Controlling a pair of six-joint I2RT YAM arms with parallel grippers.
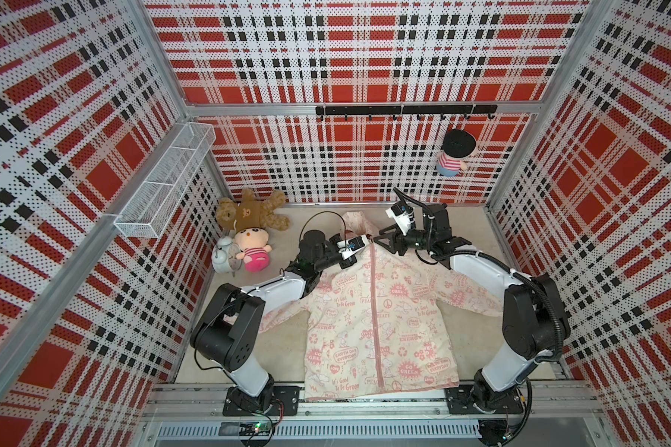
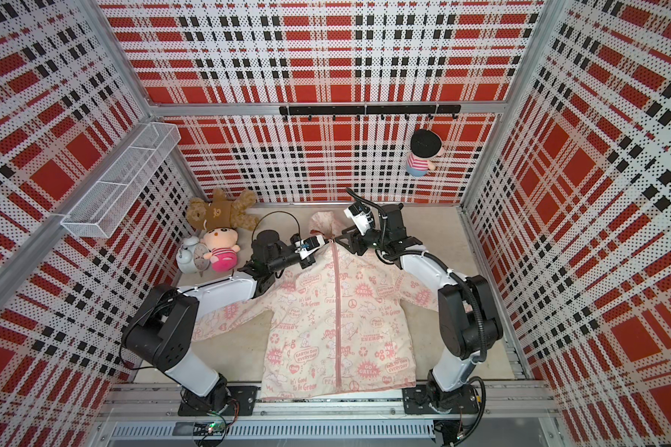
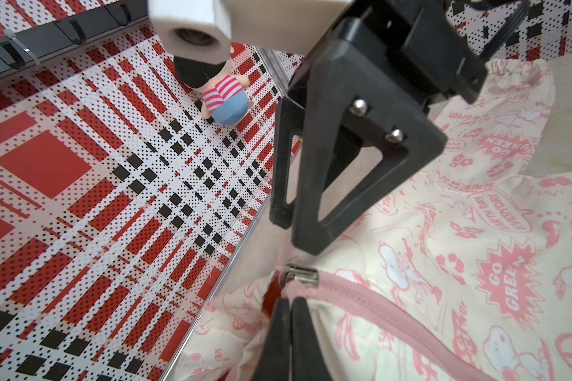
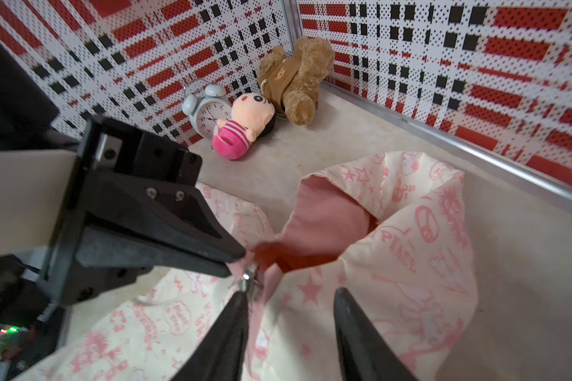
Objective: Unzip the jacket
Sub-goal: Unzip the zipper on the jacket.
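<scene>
White shells on the left arm and right arm, black joints, a ribbed black cable, triangular black fingers with silver screws.

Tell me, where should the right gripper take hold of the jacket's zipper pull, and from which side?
Grip the metal zipper pull at the neck of the jacket, pinching across its narrow body. Come from the robot's right with the right gripper, opposite the left gripper, which pinches the collar beside it and probably blocks that side.
</scene>
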